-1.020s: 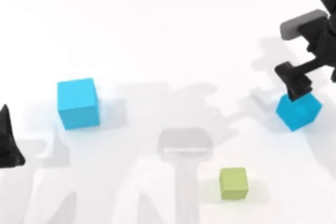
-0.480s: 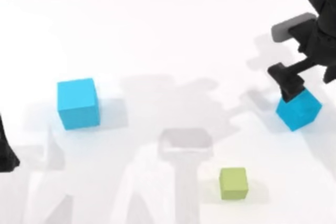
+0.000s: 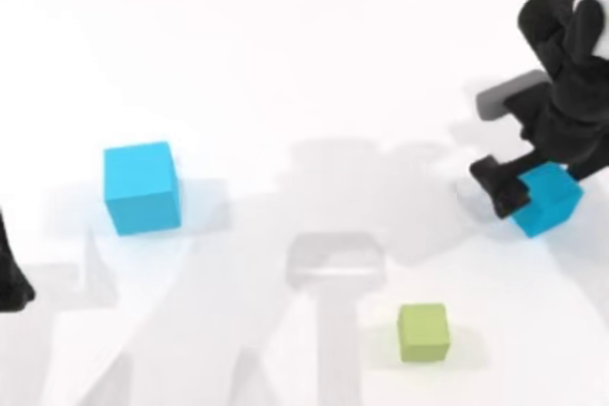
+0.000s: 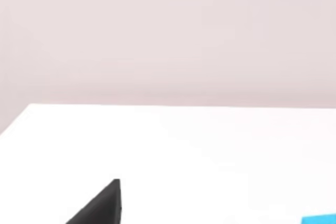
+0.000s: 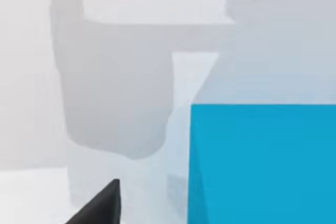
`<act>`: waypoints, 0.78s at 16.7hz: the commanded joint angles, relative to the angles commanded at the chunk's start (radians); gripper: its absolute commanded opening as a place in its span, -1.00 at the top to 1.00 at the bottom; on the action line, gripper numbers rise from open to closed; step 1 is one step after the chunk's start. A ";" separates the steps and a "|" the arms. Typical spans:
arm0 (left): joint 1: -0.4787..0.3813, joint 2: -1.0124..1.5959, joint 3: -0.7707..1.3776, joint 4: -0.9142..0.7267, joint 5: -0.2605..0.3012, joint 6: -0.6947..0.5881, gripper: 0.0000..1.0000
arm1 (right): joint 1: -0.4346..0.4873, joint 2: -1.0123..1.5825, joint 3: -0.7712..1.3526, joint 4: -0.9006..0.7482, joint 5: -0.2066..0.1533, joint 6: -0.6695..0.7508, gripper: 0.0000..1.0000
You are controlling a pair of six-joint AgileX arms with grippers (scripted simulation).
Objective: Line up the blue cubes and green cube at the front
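Right claw (image 3: 519, 187): down at the smaller blue cube (image 3: 547, 199), one finger clear of its left face; not gripping it.
Smaller blue cube: far right of the green cube (image 3: 422, 332), farther back on the tabletop (image 3: 304, 73).
Larger blue cube (image 3: 142, 186): far left of the green cube, standing free.
Green cube: alone near the front edge, nothing touching it.
Left claw (image 3: 11, 278): parked left of the larger blue cube; fingers unclear.

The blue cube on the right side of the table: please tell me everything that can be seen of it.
The right blue cube is plain, bright cyan, with flat faces and no marks. It sits on the white table near the right edge, turned at an angle to it, unlike the larger blue cube on the left. The right gripper is down at it, a dark finger clear of its left side, the arm covering its top corner. The right wrist view shows its face close.
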 joint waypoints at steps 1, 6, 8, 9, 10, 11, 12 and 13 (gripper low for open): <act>0.000 0.000 0.000 0.000 0.000 0.000 -1.00 | 0.001 0.012 -0.022 0.034 0.000 0.001 -1.00; 0.000 0.000 0.000 0.000 0.000 0.000 -1.00 | 0.001 0.028 -0.050 0.071 0.000 0.001 -1.00; 0.000 0.000 0.000 0.000 0.000 0.000 -1.00 | 0.001 0.028 -0.050 0.071 0.000 0.001 -0.85; 0.000 0.000 0.000 0.000 0.000 0.000 -1.00 | 0.001 0.028 -0.050 0.071 0.000 0.001 -0.70; 0.000 0.000 0.000 0.000 0.000 0.000 -1.00 | 0.001 0.028 -0.050 0.071 0.000 0.001 -0.55; 0.000 0.000 0.000 0.000 0.000 0.000 -1.00 | 0.001 0.028 -0.050 0.071 0.000 0.001 -0.40; 0.000 0.000 0.000 0.000 0.000 0.000 -1.00 | 0.001 0.028 -0.050 0.071 0.000 0.001 -0.25; 0.000 0.000 0.000 0.000 0.000 0.000 -1.00 | 0.001 0.028 -0.050 0.071 0.000 0.001 -0.10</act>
